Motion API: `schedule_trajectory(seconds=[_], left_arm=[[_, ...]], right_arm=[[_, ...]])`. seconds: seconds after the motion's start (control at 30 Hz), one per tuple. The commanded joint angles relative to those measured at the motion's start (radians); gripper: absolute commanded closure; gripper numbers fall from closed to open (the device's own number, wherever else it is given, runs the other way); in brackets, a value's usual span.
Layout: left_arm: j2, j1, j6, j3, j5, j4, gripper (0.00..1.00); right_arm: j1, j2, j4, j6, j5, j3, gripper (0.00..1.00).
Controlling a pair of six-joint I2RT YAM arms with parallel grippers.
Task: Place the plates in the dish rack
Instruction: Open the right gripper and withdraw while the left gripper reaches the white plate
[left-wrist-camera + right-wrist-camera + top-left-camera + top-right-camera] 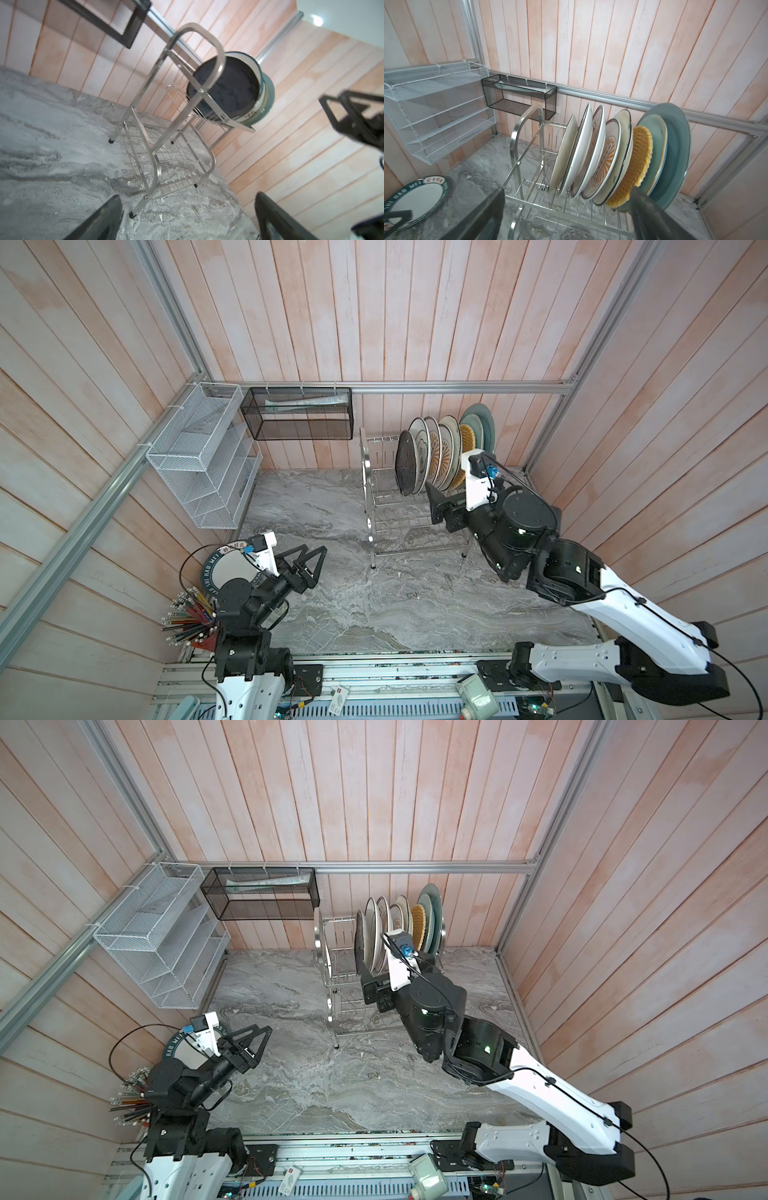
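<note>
Both top views: dish rack on grey marble tabletop, pink plank walls.

Light: bright, even; ceiling lamp flares in left wrist view.
Shadows: faint, soft on the desk.
Blur: gripper fingers soft in left wrist view.
Edges: wall boards splay, both top views.

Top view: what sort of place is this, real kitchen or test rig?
Probably a mock kitchen corner in a robot test cell: plates stand in a dish rack on a marble-look counter, boxed by bare aluminium framing.
</note>
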Motion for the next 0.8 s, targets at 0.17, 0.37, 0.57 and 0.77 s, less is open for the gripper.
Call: schedule_trajectory(seconds=[0.17,0.37,0.57,0.77], left_arm=[[0.132,-0.169,-0.498,-0.112,-0.650,0.073,0.00],[0.310,-0.435,-0.863,-0.151,-1.205,0.054,0.00],[0.525,-0.478,-1.165,-0.151,-1.449,0.051,0.00],[0.613,-0.430,-1.317,-0.173,-1.560,0.028,0.00]], right_arm=[[0.005,-0.078,0.027,0.135,-0.200,-0.227,0.03],[0.005,-0.072,0.022,0.172,-0.295,-0.295,0.03],[0.015,-0.055,0.022,0.214,-0.387,-0.328,0.02],[0.061,-0.038,0.024,0.237,-0.402,-0.357,0.02]])
